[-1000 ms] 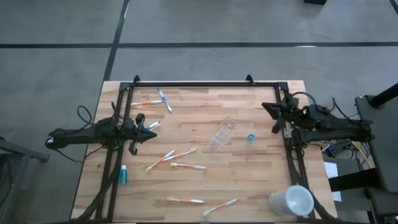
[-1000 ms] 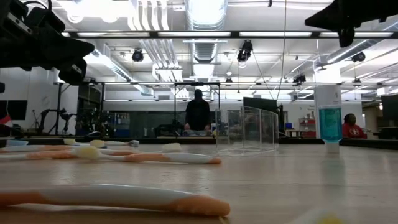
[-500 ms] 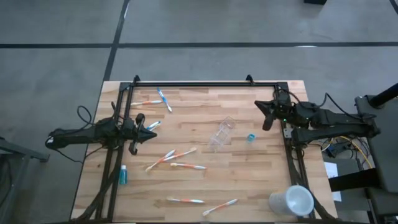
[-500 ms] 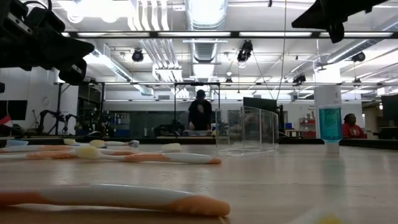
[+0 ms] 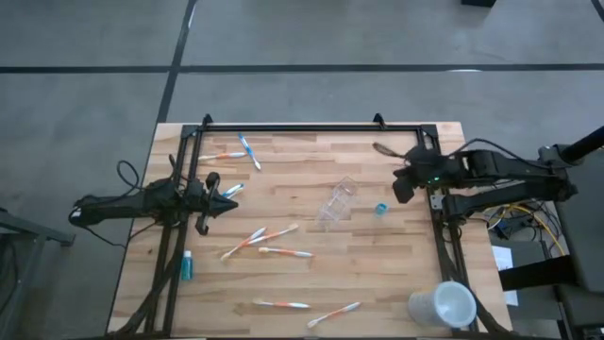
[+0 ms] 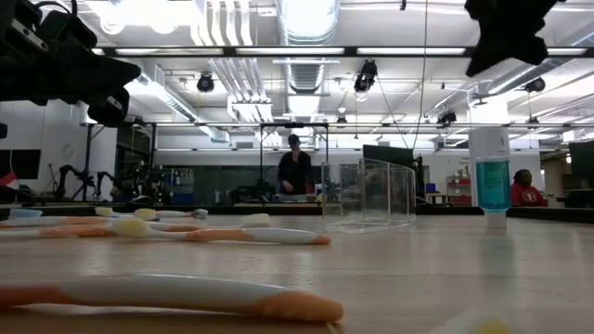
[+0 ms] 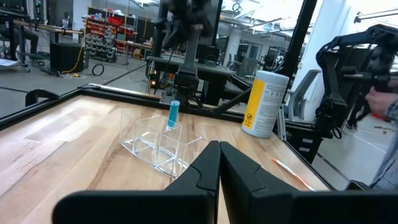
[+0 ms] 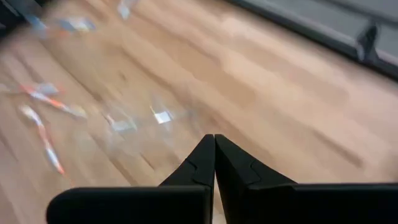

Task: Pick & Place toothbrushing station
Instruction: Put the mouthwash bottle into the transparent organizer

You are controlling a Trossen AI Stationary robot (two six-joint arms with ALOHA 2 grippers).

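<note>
A small clear plastic box (image 5: 337,203) lies on its side at mid-table. It also shows in the left wrist view (image 7: 158,142). A small blue tube (image 5: 380,209) stands upright just right of the box. Several thin toothbrushes lie flat on the wood: three at the far left (image 5: 247,151), three at the middle (image 5: 260,238) and two near the front edge (image 5: 281,304). A second blue tube (image 5: 186,265) lies at the near left. My left gripper (image 7: 219,155) is shut and empty over the table's left side (image 5: 226,200). My right gripper (image 8: 214,149) is shut and empty, above and right of the standing tube (image 5: 400,192).
A larger opaque white canister (image 5: 444,305) lies at the near right corner. A black frame (image 5: 293,127) runs along the table's far, left and right sides. Bare wood lies between the clear box and the front toothbrushes. A person (image 6: 295,172) stands far behind the table.
My right gripper has moved a little down, nearer the standing blue tube and the clear box, and has tipped so that its fingers point more downward. The things on the table lie as before.
</note>
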